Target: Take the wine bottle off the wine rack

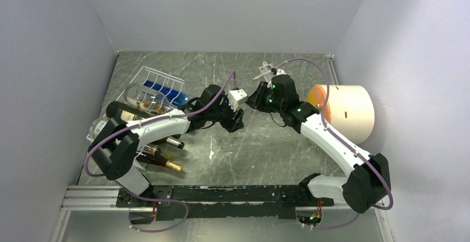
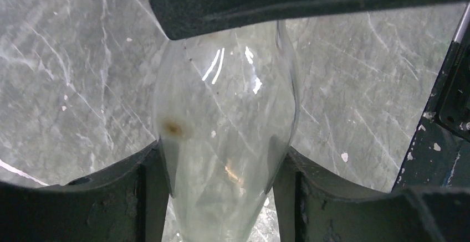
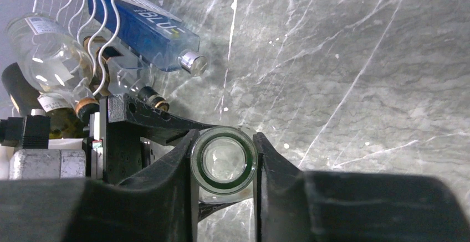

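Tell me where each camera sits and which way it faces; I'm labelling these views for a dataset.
Top external: above and behind the bases, looking down on the table; both arms show, wine rack at left.
Left wrist: on the left arm, facing down at the table; the left gripper grips a clear bottle.
Right wrist: on the right arm, looking low across the table toward the rack; the right gripper clamps the bottle's mouth.
Shared: both wrists show that bottle; top and right wrist show the rack.

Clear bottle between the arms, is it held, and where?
The clear bottle is held by both: left end effector at its shoulder, right end effector at its mouth.
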Robot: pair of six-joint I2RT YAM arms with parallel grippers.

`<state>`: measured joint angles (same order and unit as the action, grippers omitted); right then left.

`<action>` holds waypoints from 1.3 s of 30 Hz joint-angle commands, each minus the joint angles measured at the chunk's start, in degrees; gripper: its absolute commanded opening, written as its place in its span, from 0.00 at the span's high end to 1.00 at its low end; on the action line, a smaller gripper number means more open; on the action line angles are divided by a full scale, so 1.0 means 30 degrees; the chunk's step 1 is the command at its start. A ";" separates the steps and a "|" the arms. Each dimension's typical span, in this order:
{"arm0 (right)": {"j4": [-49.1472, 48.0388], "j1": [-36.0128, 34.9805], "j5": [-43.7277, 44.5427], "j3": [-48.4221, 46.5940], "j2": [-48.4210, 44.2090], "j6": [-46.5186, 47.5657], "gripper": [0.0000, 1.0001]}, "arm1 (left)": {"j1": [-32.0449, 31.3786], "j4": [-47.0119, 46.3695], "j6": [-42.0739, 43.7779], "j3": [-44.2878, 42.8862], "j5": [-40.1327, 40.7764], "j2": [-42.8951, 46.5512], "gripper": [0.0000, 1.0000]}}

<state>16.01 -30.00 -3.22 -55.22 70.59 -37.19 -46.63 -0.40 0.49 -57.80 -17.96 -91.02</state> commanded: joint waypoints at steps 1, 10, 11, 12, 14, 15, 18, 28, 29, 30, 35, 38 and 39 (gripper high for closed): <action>-0.1306 -0.0137 0.0005 0.0708 0.0845 -0.0109 0.94 | -0.0042 -0.1099 -0.0747 -0.1551 -0.0491 0.0017 0.67; 0.0192 -0.0079 0.3467 -0.1728 0.0668 0.1625 1.00 | 0.0797 -0.0131 -0.0951 -0.2018 -0.0488 0.1819 0.00; 0.0420 -0.0057 0.4252 -0.2058 0.0582 0.2060 1.00 | 0.1400 -0.0166 -0.1196 -0.2118 -0.1211 0.2144 0.00; 0.0497 -0.0036 0.5068 -0.2385 0.0494 0.2506 1.00 | 0.2145 -0.0372 -0.1604 -0.2123 -0.1913 0.2507 0.00; 0.0694 0.0047 0.6762 -0.2977 0.0385 0.3256 1.00 | 0.3749 -0.0971 -0.2811 -0.1911 -0.3139 0.3279 0.00; 0.0636 0.0106 0.7403 -0.3228 0.0356 0.3633 1.00 | 0.4511 -0.1296 -0.3329 -0.1713 -0.3520 0.3631 0.00; 0.0039 0.0194 0.9109 -0.3914 0.0520 0.4900 1.00 | 0.5953 -0.1721 -0.3791 -0.1206 -0.3326 0.4882 0.00; -0.6817 0.0270 1.1779 -0.3490 0.2685 1.0215 1.00 | 0.6169 -0.1385 -0.1796 0.0265 0.0463 0.8717 0.02; -0.7201 0.0250 1.1777 -0.3512 0.2980 1.0589 1.00 | 0.6169 -0.1461 -0.1562 0.0409 0.0761 0.9075 0.02; -0.7881 0.0261 1.1828 -0.3471 0.3273 1.0955 1.00 | 0.6198 -0.1482 -0.1327 0.0540 0.1069 0.9409 0.02; -0.9411 0.0336 1.2060 -0.4026 0.4732 1.2178 1.00 | 0.6211 -0.1547 -0.0442 0.0955 0.2004 1.0624 0.03; -0.9749 0.0456 1.1794 -0.3894 0.5164 1.2078 1.00 | 0.6198 -0.1739 -0.0359 0.1156 0.2055 1.0928 0.03; -0.9785 0.0446 1.1702 -0.3826 0.5257 1.2038 1.00 | 0.6217 -0.1762 -0.0342 0.1161 0.2008 1.0937 0.03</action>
<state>-4.99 -29.17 30.89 -65.54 86.00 -3.11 -28.01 -3.44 -2.44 -55.13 -14.04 -59.24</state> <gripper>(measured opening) 0.363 0.973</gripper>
